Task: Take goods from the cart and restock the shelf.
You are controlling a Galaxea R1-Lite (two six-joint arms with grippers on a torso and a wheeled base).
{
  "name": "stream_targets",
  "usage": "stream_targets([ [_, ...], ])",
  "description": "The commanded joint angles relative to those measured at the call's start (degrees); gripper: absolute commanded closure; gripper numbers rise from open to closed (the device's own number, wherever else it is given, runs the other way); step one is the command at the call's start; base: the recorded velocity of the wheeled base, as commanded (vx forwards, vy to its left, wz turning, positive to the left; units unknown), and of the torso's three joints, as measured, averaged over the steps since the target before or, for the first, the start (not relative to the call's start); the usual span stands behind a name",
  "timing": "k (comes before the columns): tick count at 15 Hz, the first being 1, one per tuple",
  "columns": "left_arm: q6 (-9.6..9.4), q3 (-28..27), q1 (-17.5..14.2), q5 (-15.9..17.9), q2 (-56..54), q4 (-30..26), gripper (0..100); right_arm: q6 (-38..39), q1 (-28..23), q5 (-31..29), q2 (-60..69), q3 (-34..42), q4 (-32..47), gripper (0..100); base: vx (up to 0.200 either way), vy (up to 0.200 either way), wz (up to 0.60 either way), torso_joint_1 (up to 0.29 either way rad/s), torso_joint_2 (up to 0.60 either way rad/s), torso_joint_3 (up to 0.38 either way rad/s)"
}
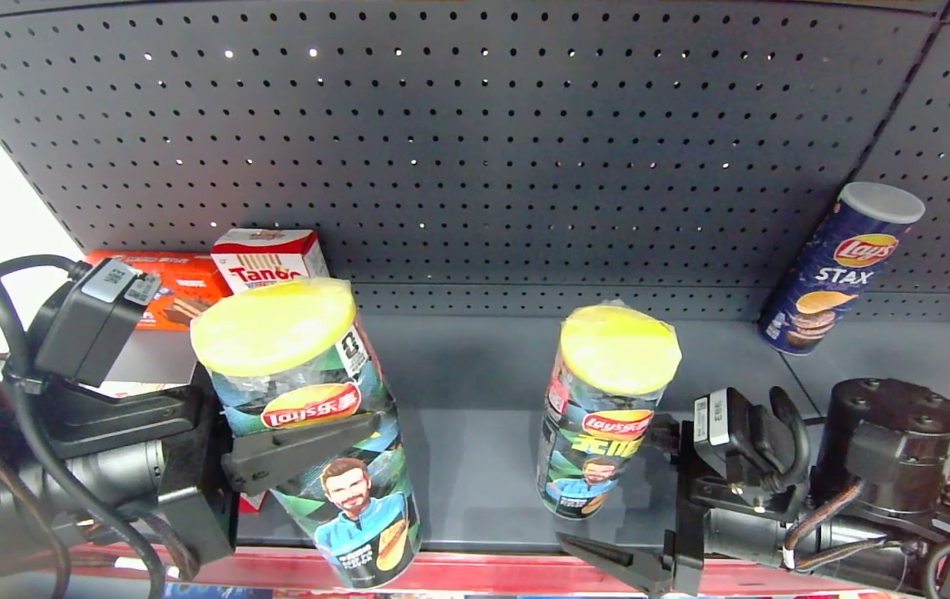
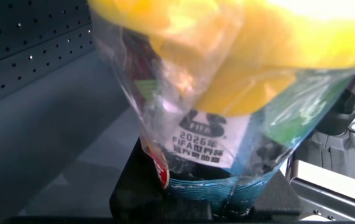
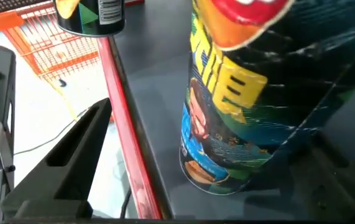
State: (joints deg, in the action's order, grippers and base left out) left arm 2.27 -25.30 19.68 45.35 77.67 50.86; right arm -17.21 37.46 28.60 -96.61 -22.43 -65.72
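The left gripper (image 1: 309, 453) is clamped on the left can (image 1: 292, 366), a yellow-lidded chips can. One finger (image 1: 300, 449) lies across the can's front, and the can tilts with its lid toward the pegboard (image 1: 475, 150). Its base (image 3: 93, 15) is at the red front lip of the shelf (image 1: 475, 399); whether it touches the shelf cannot be told. In the left wrist view the can (image 2: 227, 124) sits right in front of the camera.

The right can (image 1: 608, 399), of the same kind, stands upright on the shelf near the front. The right gripper (image 1: 612, 487) is spread wide around its lower part. One finger (image 3: 71, 155) stands clear of the can (image 3: 245, 112), out past the shelf lip.

A blue can (image 1: 841, 266) stands near the pegboard at the right. Two boxes (image 1: 267, 258) sit at the back left. The orange cart (image 3: 40, 43) is below and beyond the shelf edge.
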Motion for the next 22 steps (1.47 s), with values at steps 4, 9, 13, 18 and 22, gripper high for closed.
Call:
stream_targets([
  [4,0.02,0.1,0.0,0.0,-0.1,0.0,100,0.0,-0.9,-2.6,0.5,-0.9,-0.1,0,0.0,0.0,0.0,0.0,0.0,0.0],
  [9,0.02,0.0,0.1,0.0,0.0,0.0,100,0.6,-5.4,-3.7,8.0,-1.8,1.6,0,0.0,0.0,0.0,0.0,0.0,0.0],
  [13,-0.07,0.1,0.2,0.0,-0.1,0.0,100,0.6,-4.9,-7.9,22.4,-3.1,14.0,0,0.0,0.0,0.0,0.0,0.0,0.0],
  [18,-0.07,0.0,0.4,0.0,-0.4,0.0,100,0.6,-5.4,-15.8,43.6,-4.1,36.5,0,0.0,0.0,0.0,0.0,0.0,0.0],
  [22,-0.07,-1.2,0.7,0.1,0.1,0.0,100,1.5,-6.1,-25.0,60.7,3.1,53.8,0,0.0,0.0,0.0,0.0,0.0,0.0],
])
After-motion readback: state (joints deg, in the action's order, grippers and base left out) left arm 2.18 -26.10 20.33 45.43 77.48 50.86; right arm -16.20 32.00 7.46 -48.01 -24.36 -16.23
